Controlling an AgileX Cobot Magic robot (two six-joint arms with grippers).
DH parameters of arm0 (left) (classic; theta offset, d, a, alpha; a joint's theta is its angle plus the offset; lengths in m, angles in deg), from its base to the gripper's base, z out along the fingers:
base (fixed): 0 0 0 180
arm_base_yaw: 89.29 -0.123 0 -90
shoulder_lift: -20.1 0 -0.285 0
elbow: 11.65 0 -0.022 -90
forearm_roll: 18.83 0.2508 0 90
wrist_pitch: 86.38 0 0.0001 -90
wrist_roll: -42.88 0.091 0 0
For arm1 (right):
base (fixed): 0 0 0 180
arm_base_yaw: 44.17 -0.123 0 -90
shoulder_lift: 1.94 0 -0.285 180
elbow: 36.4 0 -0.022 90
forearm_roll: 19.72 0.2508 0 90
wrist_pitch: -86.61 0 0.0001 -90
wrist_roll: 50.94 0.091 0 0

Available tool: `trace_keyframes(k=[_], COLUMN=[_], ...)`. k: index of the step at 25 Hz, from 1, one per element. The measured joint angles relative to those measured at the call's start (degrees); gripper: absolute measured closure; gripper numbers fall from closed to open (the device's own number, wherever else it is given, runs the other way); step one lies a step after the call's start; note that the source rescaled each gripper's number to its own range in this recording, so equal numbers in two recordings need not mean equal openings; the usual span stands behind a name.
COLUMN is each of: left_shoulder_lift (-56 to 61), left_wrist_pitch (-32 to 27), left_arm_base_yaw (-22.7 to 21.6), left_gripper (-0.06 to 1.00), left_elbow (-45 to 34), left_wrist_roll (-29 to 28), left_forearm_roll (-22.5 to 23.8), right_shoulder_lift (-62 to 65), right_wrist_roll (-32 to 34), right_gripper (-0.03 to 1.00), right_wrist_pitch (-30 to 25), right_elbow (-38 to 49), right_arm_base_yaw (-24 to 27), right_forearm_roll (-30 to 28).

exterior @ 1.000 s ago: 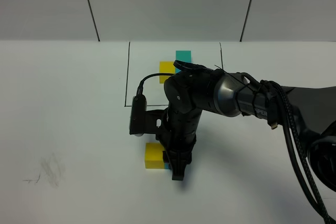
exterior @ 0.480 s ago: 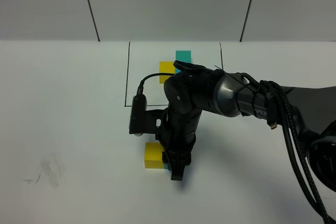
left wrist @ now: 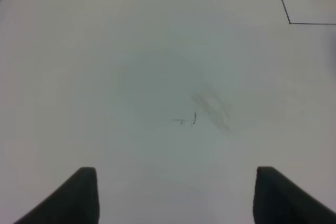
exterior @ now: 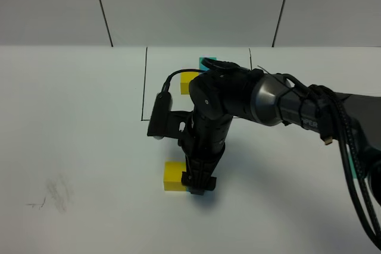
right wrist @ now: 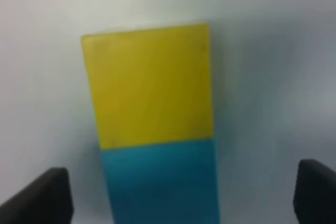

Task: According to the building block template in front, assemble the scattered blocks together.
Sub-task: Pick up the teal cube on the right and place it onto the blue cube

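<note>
Building block template [exterior: 189, 81] sitting inside marked rectangle [exterior: 144, 87], toward its far edge. Two scattered blocks [exterior: 174, 176] lying side by side, touching, just in front of rectangle. Right gripper [exterior: 199, 185] hanging over them. Scuff mark [exterior: 56, 191] lying front-left of rectangle.

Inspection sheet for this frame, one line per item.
Surface: white table, black marked box, grey scuff.
Job's things: template in the box, partly hidden by the arm; yellow block touching blue block; third loose block partly seen behind the cables.
Clutter: nothing seen.
Claws: right claw open, either side of the blue block; left claw open, empty.
Cables: black cables along the right arm.
Surroundings: grey panelled wall.
</note>
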Motion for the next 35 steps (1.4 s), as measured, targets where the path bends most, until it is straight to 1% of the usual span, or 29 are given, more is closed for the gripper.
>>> trace_keyframes(k=[5, 8, 11, 13, 15, 18, 22, 24, 30, 35], left_shoulder_lift=[0.0, 0.0, 0.0, 0.0, 0.0, 0.0, 0.0, 0.0, 0.0, 0.0], left_wrist_pitch=[0.0, 0.0, 0.0, 0.0, 0.0, 0.0, 0.0, 0.0, 0.0, 0.0], left_arm_base_yaw=[0.0, 0.0, 0.0, 0.0, 0.0, 0.0, 0.0, 0.0, 0.0, 0.0], left_gripper=[0.53, 0.53, 0.53, 0.53, 0.53, 0.53, 0.53, 0.53, 0.53, 0.53], left_elbow=[0.0, 0.0, 0.0, 0.0, 0.0, 0.0, 0.0, 0.0, 0.0, 0.0], left_wrist_roll=[0.0, 0.0, 0.0, 0.0, 0.0, 0.0, 0.0, 0.0, 0.0, 0.0], left_forearm_roll=[0.0, 0.0, 0.0, 0.0, 0.0, 0.0, 0.0, 0.0, 0.0, 0.0], right_shoulder_lift=[4.9, 8.1, 10.7, 12.1, 13.4, 16.0, 21.4, 25.1, 33.9, 35.4], right_wrist_roll=[15.9, 23.4, 30.6, 36.0, 39.7, 41.9, 42.4, 42.4, 43.4, 46.3], right_gripper=[0.22, 0.23, 0.25, 0.25, 0.25, 0.25, 0.25, 0.25, 0.25, 0.25], right_wrist_pitch=[-1.6, -2.3, -4.6, -6.6, -8.7, -10.5, -9.5, -7.9, 0.1, 6.2], right_elbow=[0.0, 0.0, 0.0, 0.0, 0.0, 0.1, 3.7, 8.0, 20.6, 28.8], right_arm_base_yaw=[2.0, 3.6, 5.8, 7.3, 8.9, 12.0, 16.9, 19.7, 26.8, 32.0], right_forearm_roll=[-3.9, -5.5, -6.5, -8.2, -9.4, -10.1, -10.2, -10.2, -10.2, -10.3])
